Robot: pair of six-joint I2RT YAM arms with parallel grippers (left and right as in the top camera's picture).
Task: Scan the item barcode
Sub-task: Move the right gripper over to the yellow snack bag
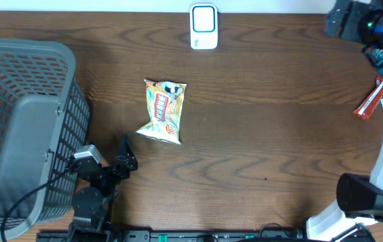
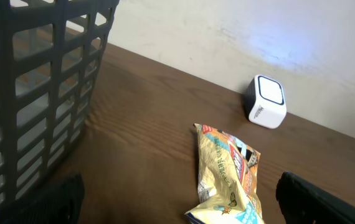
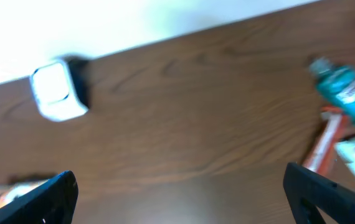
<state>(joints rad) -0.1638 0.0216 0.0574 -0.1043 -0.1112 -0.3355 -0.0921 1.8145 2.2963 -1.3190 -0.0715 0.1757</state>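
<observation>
Two pincers, both spread and empty. Past the basket point(image 1: 23, 121), my left gripper point(image 1: 125, 156) sits near the snack bag point(image 1: 164, 111), lying flat mid-table, well apart from the scanner point(image 1: 203, 27). I fear the crinkly bag slipping, or its barcode facing away; the right gripper point(image 3: 177, 193) hangs far off.

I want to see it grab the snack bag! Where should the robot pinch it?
Probably the crumpled near end of the bag, which seems to bunch up off the table, while the rest lies flat. The open left gripper is closest, so come down from above on that side, with the fingers across the bag's narrow width.
</observation>
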